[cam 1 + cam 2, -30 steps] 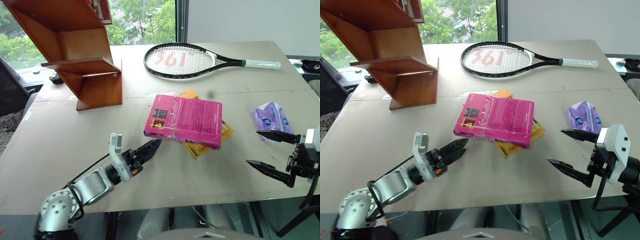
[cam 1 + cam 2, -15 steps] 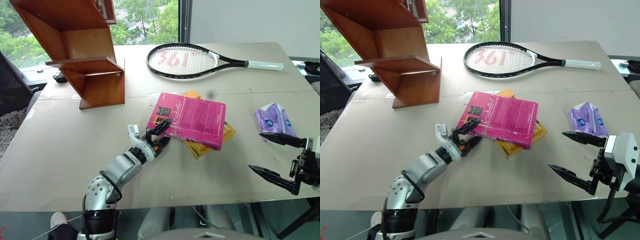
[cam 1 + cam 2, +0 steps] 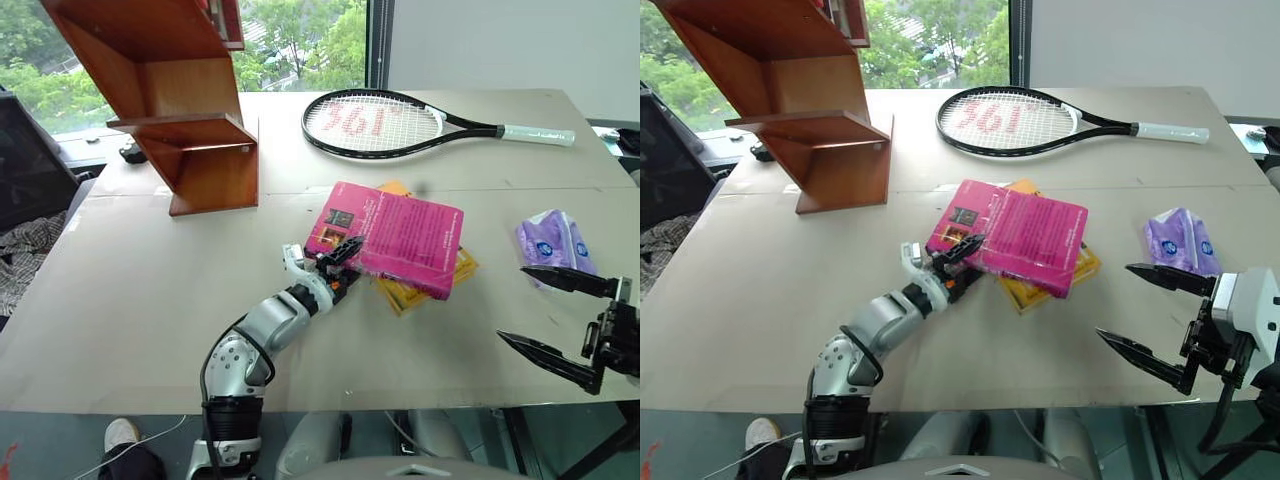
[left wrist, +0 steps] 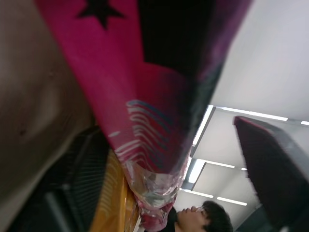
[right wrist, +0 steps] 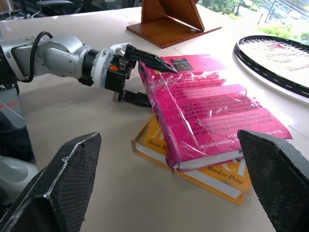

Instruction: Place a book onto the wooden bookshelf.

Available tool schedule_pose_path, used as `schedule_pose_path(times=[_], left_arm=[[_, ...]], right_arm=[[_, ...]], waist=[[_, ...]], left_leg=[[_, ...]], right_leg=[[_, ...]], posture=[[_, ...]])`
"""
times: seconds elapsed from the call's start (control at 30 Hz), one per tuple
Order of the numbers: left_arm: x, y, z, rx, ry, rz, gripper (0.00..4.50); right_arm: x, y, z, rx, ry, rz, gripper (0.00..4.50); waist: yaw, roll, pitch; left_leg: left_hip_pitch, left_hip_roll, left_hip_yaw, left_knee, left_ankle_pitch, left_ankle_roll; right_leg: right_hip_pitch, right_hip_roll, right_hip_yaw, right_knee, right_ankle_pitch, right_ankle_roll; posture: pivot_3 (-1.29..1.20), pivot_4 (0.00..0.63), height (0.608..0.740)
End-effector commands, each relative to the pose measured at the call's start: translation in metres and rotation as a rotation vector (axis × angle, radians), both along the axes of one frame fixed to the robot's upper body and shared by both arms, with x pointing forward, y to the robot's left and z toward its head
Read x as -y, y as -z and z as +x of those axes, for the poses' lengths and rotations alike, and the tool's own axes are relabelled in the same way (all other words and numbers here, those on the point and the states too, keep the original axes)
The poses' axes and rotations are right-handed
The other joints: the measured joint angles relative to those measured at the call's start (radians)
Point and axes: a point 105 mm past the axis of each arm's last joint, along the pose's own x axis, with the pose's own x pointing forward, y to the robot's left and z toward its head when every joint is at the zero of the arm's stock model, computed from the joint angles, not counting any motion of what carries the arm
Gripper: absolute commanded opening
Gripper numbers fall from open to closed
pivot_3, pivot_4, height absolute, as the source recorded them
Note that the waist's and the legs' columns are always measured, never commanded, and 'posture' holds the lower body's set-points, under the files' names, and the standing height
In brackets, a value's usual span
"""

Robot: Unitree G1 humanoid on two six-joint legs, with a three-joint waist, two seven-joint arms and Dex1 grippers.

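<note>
The pink book (image 3: pixel 400 235) lies on the table (image 3: pixel 150 290), partly on top of a yellow-orange book (image 3: pixel 412 296). My left gripper (image 3: pixel 348 263) is at the pink book's near left corner, with one finger on the cover and the other under the edge, not yet shut on it. In the left wrist view the pink book (image 4: pixel 145 96) sits right against the camera. My right gripper (image 3: pixel 512 303) hangs open at the table's near right edge, apart from the books. The wooden bookshelf (image 3: pixel 200 150) stands at the far left of the table.
A tennis racket (image 3: pixel 375 122) lies at the back of the table. A purple tissue pack (image 3: pixel 550 240) sits right of the books, just beyond my right gripper. A dark chair (image 3: pixel 30 160) stands off the table's left side.
My left gripper has reached forward and right to the pink book's corner, and its jaws are closing on that corner. The right gripper has stayed put.
</note>
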Motion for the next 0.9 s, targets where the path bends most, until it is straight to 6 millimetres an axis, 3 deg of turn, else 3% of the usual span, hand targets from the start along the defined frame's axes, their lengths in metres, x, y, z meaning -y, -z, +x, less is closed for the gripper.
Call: schedule_pose_path(times=[0.03, 0.13, 0.17, 0.3, 0.4, 0.47, 0.53, 0.6, 0.77, 0.83, 0.9], left_arm=[[-0.006, 0.003, -0.001, -0.002, -0.01, -0.01, 1.47], [-0.033, -0.008, 0.0, 0.064, -0.072, 0.008, 0.21], [-0.044, -0.019, 0.001, 0.118, -0.096, 0.017, 0.04], [-0.094, -0.067, 0.009, 0.367, -0.193, 0.153, 0.04], [-0.112, -0.1, 0.013, 0.54, -0.207, 0.32, 0.04], [-0.108, -0.136, 0.011, 0.746, -0.144, 0.546, 0.04], [-0.09, -0.172, 0.003, 0.996, -0.041, 0.776, 0.04], [-0.078, -0.191, 0.001, 1.185, 0.006, 1.011, 0.04], [-0.062, -0.258, 0.0, 1.718, -0.163, 1.586, 0.04], [-0.065, -0.273, 0.0, 1.871, -0.171, 1.891, 0.04], [-0.072, -0.28, 0.004, 1.908, -0.111, 2.09, 0.04]], right_arm=[[-0.004, -0.005, 0.0, 0.039, -0.014, 0.002, 4.5], [-0.006, -0.003, 0.005, 0.044, -0.02, 0.015, 4.5], [-0.007, -0.002, 0.007, 0.05, -0.022, 0.024, 4.5], [-0.011, 0.0, 0.019, 0.079, -0.031, 0.058, 4.5], [-0.014, 0.0, 0.026, 0.097, -0.04, 0.078, 4.5], [-0.015, 0.0, 0.031, 0.108, -0.052, 0.09, 4.5], [-0.016, 0.0, 0.037, 0.119, -0.062, 0.095, 4.5], [-0.016, -0.001, 0.042, 0.131, -0.071, 0.1, 4.5], [-0.02, -0.008, 0.051, 0.184, -0.091, 0.108, 4.5], [-0.021, -0.017, 0.057, 0.223, -0.082, 0.125, 4.5], [-0.022, -0.024, 0.062, 0.252, -0.074, 0.143, 4.5]], waist=[[0.0, 0.0, 0.0], [-0.002, 0.0, 0.0], [-0.005, -0.001, 0.0], [-0.017, -0.003, 0.001], [-0.018, -0.005, 0.002], [-0.018, -0.007, 0.003], [-0.018, -0.008, 0.004], [-0.019, -0.009, 0.005], [-0.032, -0.006, 0.006], [-0.046, -0.007, 0.008], [-0.056, -0.007, 0.009]], left_leg=[[0.0, 0.0, 0.0, 0.0, 0.0, 0.0], [0.0, 0.0, 0.0, 0.0, 0.0, 0.0], [0.0, 0.0, 0.0, 0.0, 0.0, 0.0], [0.0, 0.001, 0.0, -0.001, 0.001, -0.002], [-0.001, 0.001, -0.001, -0.001, 0.001, -0.002], [-0.001, 0.0, -0.001, -0.001, 0.001, -0.002], [-0.002, -0.001, -0.002, -0.001, 0.001, -0.002], [-0.002, -0.001, -0.003, -0.002, 0.001, -0.002], [-0.001, -0.001, -0.001, -0.008, 0.001, -0.002], [-0.002, 0.0, 0.0, -0.01, 0.001, -0.002], [-0.002, 0.0, 0.0, -0.012, 0.002, -0.003]], right_leg=[[0.0, 0.0, 0.0, 0.0, 0.0, 0.0], [0.0, 0.0, 0.0, 0.0, 0.0, 0.0], [0.0, 0.001, 0.0, 0.0, 0.0, 0.0], [-0.001, 0.002, 0.0, 0.0, 0.0, 0.0], [-0.002, 0.002, -0.001, 0.0, 0.0, 0.0], [-0.001, 0.001, -0.001, 0.0, 0.0, 0.0], [-0.002, 0.001, -0.002, -0.001, 0.0, 0.0], [-0.002, 0.001, -0.003, -0.002, 0.0, 0.0], [-0.003, 0.0, -0.001, -0.005, 0.0, 0.0], [-0.005, 0.001, -0.001, -0.004, 0.0, 0.0], [-0.007, 0.001, 0.0, -0.004, 0.0, -0.001]], posture=[[0.0, 0.15, 0.74], [0.0, 0.15, 0.74], [0.0, 0.15, 0.74], [0.0, 0.15, 0.74], [0.0, 0.15, 0.74], [0.0, 0.15, 0.74], [0.0, 0.15, 0.74], [0.0, 0.15, 0.74], [0.0, 0.15, 0.74], [0.0, 0.15, 0.74], [0.0, 0.15, 0.74]])
